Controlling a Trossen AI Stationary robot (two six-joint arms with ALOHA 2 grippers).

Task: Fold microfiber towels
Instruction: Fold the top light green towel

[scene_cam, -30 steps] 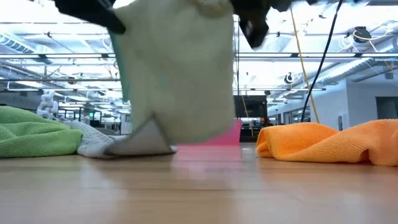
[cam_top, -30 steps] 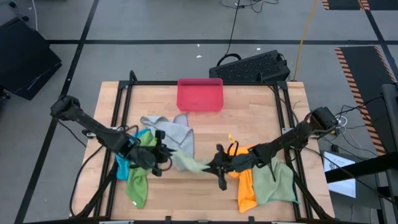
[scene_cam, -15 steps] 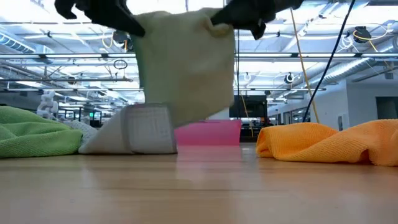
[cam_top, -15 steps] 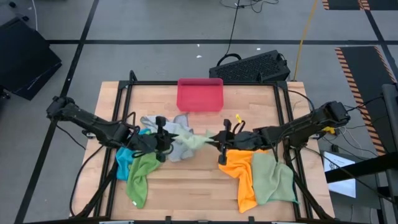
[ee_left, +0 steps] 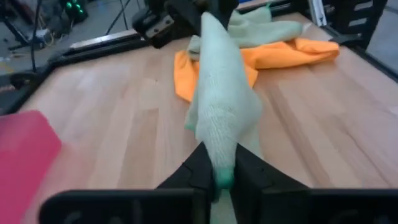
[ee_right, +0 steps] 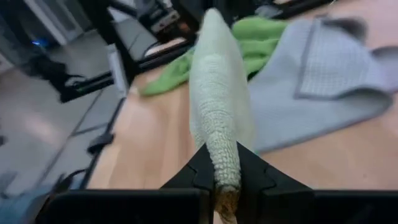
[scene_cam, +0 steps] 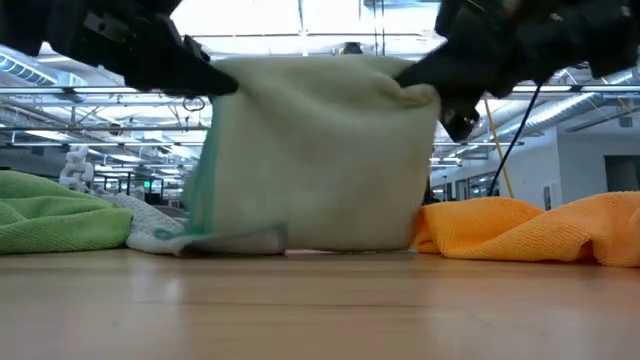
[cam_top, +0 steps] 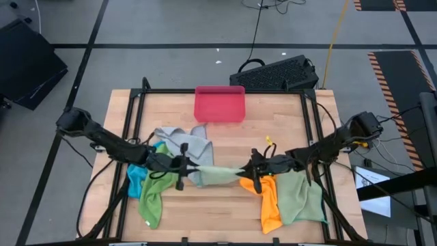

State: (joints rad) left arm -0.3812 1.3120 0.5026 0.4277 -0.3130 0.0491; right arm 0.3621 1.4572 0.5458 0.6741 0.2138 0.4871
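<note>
Towel, pale green [cam_top: 220, 175], stretched above mid-bench between my left gripper [cam_top: 183, 167] and right gripper [cam_top: 255, 171], both jaws clamped on it.

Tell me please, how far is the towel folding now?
Done: no folded towel shows. In hand: the left pincer and right pincer each pinch one end of the pale green towel, stretched between them. Left: the grey towel, bright green towel, orange towel and others lie crumpled.
</note>
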